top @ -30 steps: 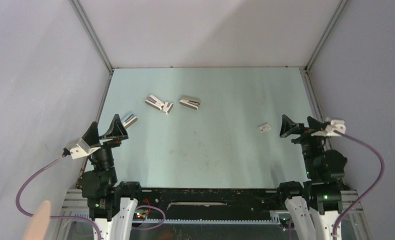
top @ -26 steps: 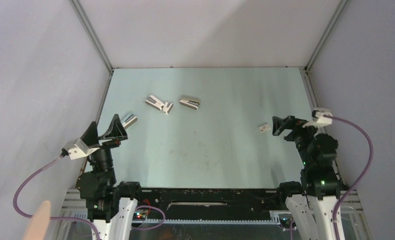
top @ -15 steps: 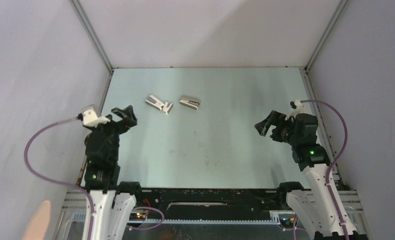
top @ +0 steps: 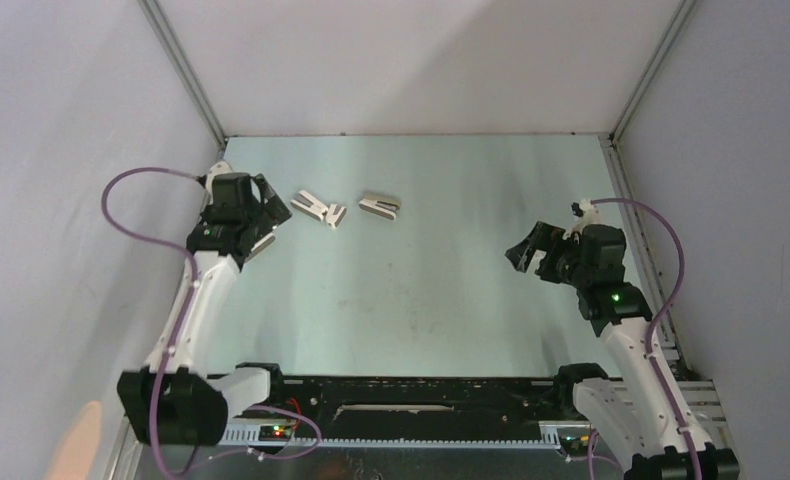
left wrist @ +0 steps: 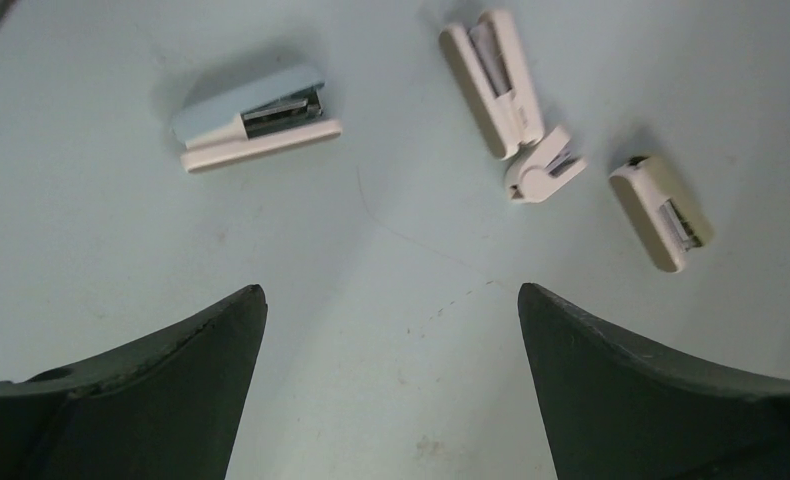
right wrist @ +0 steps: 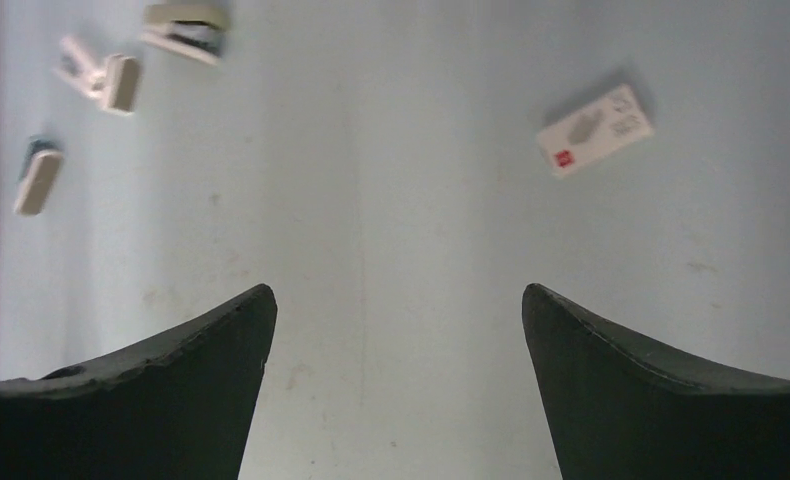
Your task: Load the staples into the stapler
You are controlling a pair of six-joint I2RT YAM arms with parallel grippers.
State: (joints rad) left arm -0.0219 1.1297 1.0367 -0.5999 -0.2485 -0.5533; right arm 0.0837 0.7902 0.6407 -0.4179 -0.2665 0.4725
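Observation:
The stapler [left wrist: 256, 118], slim with a pale blue top and a silvery middle, lies on its side at the far left of the table. In the top view it peeks out [top: 263, 241] beside my left arm. My left gripper [left wrist: 391, 290] is open and empty above the table, with the stapler ahead and to its left; in the top view the gripper [top: 271, 208] is just beyond the stapler. The staples, a small white box [right wrist: 594, 130], lie ahead and right of my open, empty right gripper [right wrist: 396, 290]. In the top view the right gripper [top: 529, 255] hides the box.
Two beige wedge-shaped staplers [top: 311, 206] [top: 379, 205] lie at the back of the table, with a small white stub [top: 336, 214] between them. They also show in the left wrist view [left wrist: 496, 70] [left wrist: 661, 212]. Enclosure walls stand close at left and right.
Both arms came down from their raised poses and reached out. The left gripper moved forward to the stapler at far left. The right gripper moved left over the staple box.

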